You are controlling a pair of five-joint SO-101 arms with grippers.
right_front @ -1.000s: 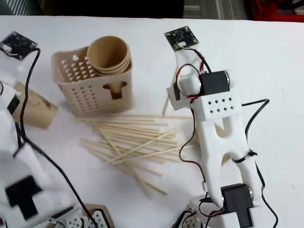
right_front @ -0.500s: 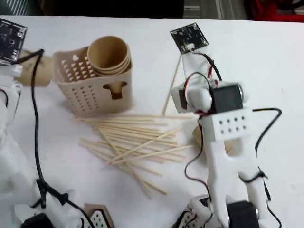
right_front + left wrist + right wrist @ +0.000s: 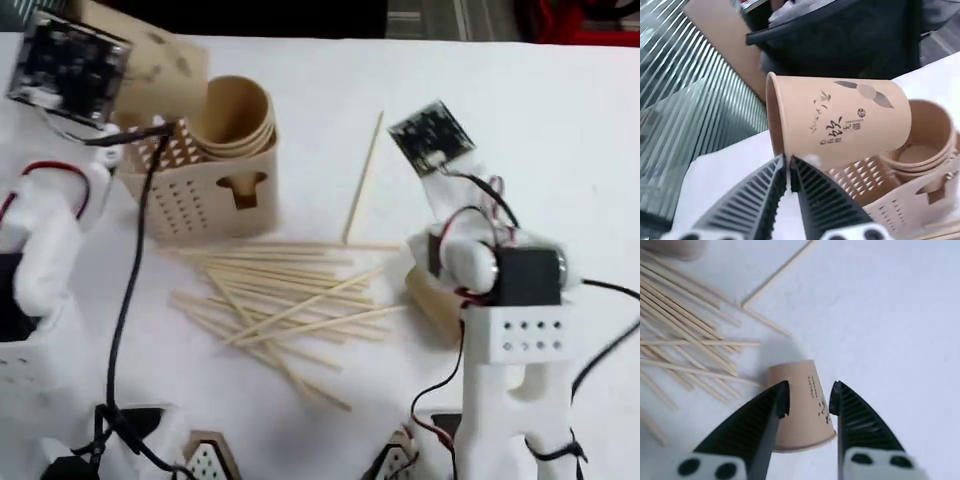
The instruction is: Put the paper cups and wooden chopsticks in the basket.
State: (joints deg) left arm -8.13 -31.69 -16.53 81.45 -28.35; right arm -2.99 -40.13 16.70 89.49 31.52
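Left jaws are clamping the rim of a paper cup [image 3: 840,120], holding it sideways over the basket [image 3: 905,202] beside the nested cups [image 3: 927,132], probably for dropping in. Right jaws are standing apart above a second cup [image 3: 807,420] lying on the desk [image 3: 890,315] near the chopsticks [image 3: 685,325]. The wrist view is showing the left finger overlapping the cup, whereas in the high view the arm is covering most of that cup.

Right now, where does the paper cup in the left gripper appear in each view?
High view: held paper cup top left, by the basket's far corner.
Left wrist view: centre, sideways, rim pinched by left gripper.
Right wrist view: a second cup lies beneath the open fingers of the right gripper.
Shared landmark: basket with stacked cups.
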